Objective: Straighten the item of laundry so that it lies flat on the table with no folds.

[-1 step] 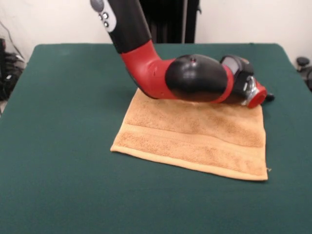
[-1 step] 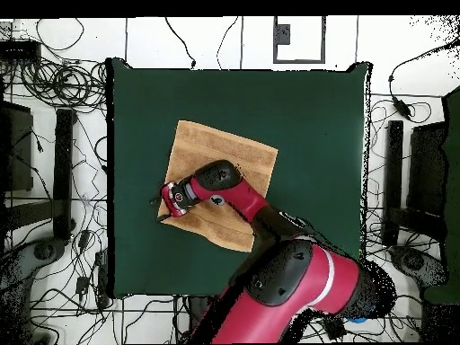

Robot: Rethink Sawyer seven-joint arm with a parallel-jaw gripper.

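The item of laundry (image 1: 195, 139) is a tan-orange towel spread on the green table (image 1: 58, 185), a woven band running near its front edge. No fold shows on the part I can see. The arm lies low over the towel's far edge and hides that strip. My gripper (image 1: 267, 97) is down at the towel's far right corner, close to the cloth. From overhead the towel (image 2: 235, 160) sits left of the table's (image 2: 314, 117) middle, slightly turned, with the gripper (image 2: 160, 208) at its left corner. The arm covers part of the towel.
Cables and dark equipment (image 2: 63, 162) lie on the floor around the table in the overhead view. Black gear (image 1: 7, 68) shows past the table's left edge in the front view. The towel sits well inside every table edge.
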